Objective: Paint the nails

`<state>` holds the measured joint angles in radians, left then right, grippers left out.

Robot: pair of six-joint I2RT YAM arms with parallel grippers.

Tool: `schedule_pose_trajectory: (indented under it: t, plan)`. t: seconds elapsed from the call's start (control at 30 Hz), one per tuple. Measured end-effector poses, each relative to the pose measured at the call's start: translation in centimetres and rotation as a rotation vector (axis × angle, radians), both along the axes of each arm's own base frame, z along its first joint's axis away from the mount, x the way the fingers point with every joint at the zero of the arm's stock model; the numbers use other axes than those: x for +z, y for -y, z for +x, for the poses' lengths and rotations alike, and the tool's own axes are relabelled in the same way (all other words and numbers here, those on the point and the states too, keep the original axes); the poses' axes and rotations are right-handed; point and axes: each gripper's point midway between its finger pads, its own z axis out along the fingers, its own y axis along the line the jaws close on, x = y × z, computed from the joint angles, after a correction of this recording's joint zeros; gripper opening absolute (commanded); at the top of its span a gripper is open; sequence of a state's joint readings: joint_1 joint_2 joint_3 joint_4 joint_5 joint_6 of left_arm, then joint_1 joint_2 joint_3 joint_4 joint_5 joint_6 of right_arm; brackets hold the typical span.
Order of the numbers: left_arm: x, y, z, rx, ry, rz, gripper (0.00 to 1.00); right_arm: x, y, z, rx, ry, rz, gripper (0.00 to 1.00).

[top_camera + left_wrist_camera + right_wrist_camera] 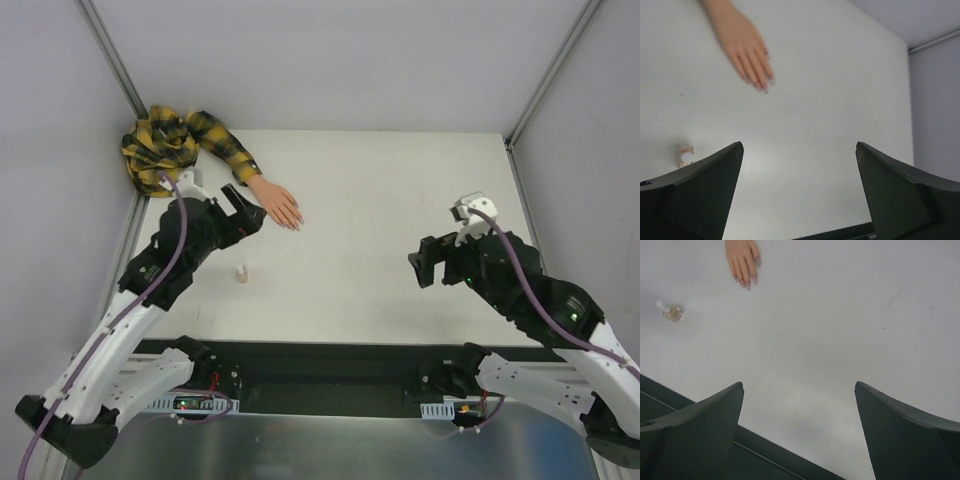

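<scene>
Up in the far left part of the white table (400,190) lies a small mannequin hand (277,203), palm down, its arm in a yellow-and-black plaid sleeve (185,140) that bunches up behind the wrist. The nails (762,86) are the pinkish tips of its fingers, on the end away from the sleeve. They are too small to show whether any polish is wet on them.

The left gripper (243,212) hangs just beside the mannequin hand, on the side toward the arm bases. Its jaws are spread wide with nothing between them. In its wrist view the mannequin hand lies ahead and to the left, apart from both fingers.

A small polish bottle (241,272) rests on the table near the mannequin hand, nearer the arm bases than the fingertips are. It stands upright.

The right gripper (425,265) is well apart from the mannequin hand, across the table to the right. Its jaws are also wide and hold nothing, over bare tabletop.
</scene>
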<state>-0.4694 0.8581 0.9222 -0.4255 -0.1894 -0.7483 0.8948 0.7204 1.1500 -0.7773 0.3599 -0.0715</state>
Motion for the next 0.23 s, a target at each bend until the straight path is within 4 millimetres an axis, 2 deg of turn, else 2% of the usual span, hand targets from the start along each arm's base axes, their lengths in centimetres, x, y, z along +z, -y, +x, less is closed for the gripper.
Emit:
schedule_pose_trajectory:
  t: [0.1,0.23]
  plan:
    - [6.4,0.2,-1.7,-0.06,0.164,-0.087,0.99,1.7,3.0,-1.0,-0.089,0.033,0.045,0.96]
    - [12.4,-1.3,-4.8,-0.076,0.349,-0.155,0.99,3.4,6.8,-3.3,-0.152,0.093,0.176,0.96]
